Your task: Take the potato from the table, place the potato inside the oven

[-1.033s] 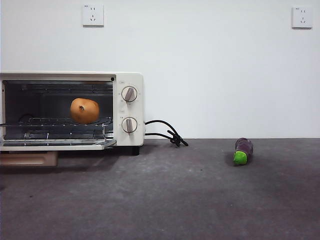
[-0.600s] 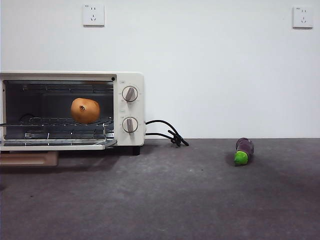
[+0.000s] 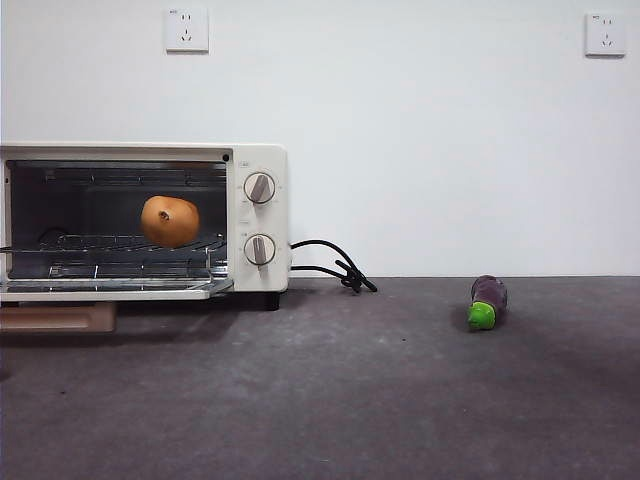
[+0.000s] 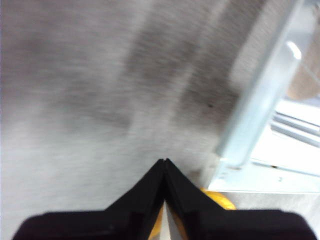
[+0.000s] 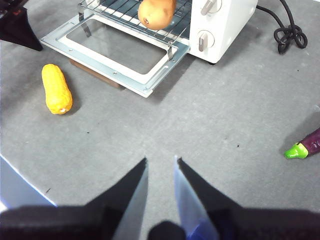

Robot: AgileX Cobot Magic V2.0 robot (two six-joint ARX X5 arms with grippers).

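The orange-tan potato [image 3: 169, 221] [image 5: 156, 12] lies on the wire rack inside the cream-white oven [image 3: 257, 160] [image 5: 225, 25], whose glass door [image 5: 115, 50] hangs open and flat. No gripper touches it. In the right wrist view my right gripper [image 5: 160, 162] hovers high over the grey table [image 3: 350, 400], well back from the oven, jaws a little apart and empty. My left gripper [image 4: 164, 162] is shut with nothing in it, low over the table beside the door's edge [image 4: 250, 125]; it also shows as a black tip [image 5: 17, 25] left of the door.
A yellow corn cob [image 5: 56, 89] lies on the table left of the open door. A small purple eggplant with a green cap [image 3: 487, 302] [image 5: 305, 146] lies at the right. The black cord [image 3: 335, 265] coils beside the oven. The oven's brown handle sits under the door.
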